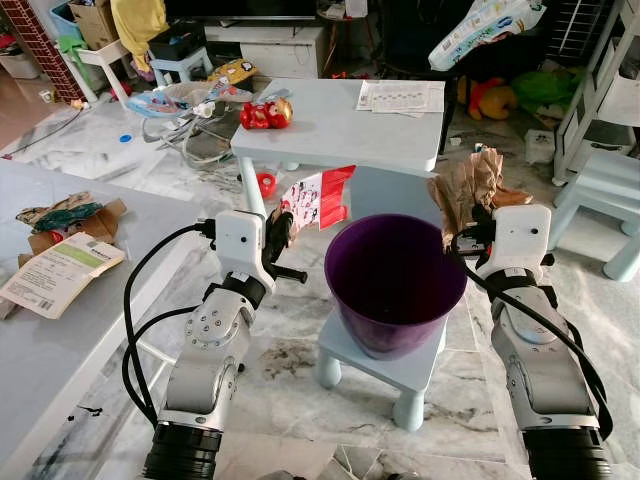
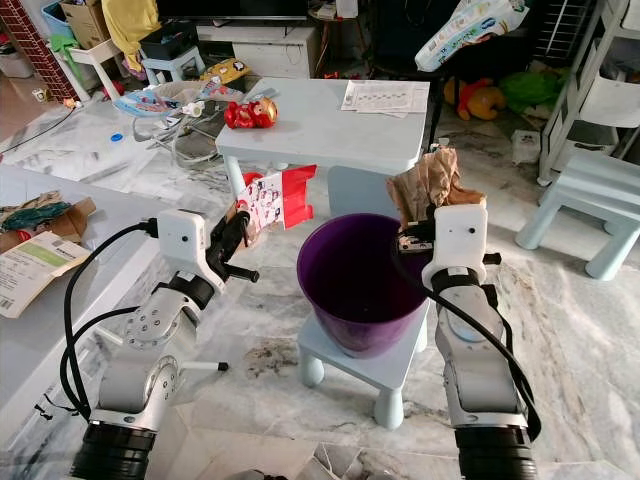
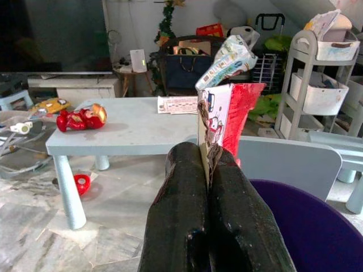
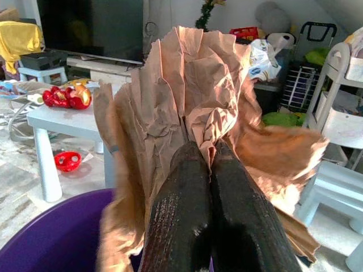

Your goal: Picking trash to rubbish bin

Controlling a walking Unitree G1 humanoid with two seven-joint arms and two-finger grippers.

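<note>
The left gripper clamps a red-and-white wrapper just beside the rim of the purple bin. Across the bin, the right gripper pinches crumpled brown paper above the far rim, both arms flanking the bin on its stool.

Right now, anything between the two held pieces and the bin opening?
Nothing visible. The left gripper pinches the red-and-white wrapper beside the purple bin; the right gripper holds crumpled brown paper at its rim. The bin's mouth is open.

Silver jointed arms, white wrist housings, looping black cables, black fingers
</note>
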